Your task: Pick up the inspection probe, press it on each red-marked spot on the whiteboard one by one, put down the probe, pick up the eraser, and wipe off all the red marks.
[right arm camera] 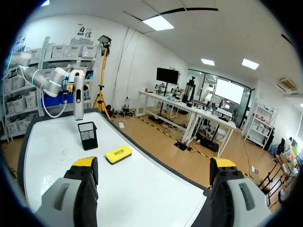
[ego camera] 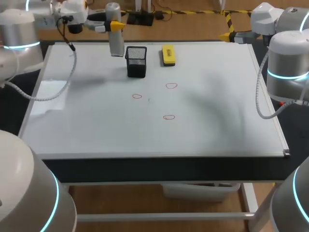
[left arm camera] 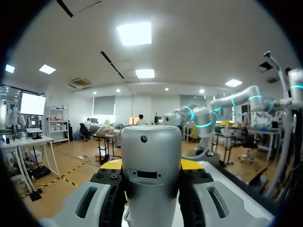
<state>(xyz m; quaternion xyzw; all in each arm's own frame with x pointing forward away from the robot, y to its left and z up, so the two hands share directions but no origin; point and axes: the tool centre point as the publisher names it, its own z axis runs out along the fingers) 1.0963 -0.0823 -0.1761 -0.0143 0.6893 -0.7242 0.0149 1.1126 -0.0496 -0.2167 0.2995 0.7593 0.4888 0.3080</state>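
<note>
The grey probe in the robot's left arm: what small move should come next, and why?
Probably carry the probe over the nearest red circle and lower it: the left end effector holds it in the air beside the black mesh cup, away from all three circles on the whiteboard.

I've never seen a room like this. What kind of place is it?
Probably a robot lab: left arm and right arm flank a whiteboard with red marks; the left gripper holds a silver probe.
</note>
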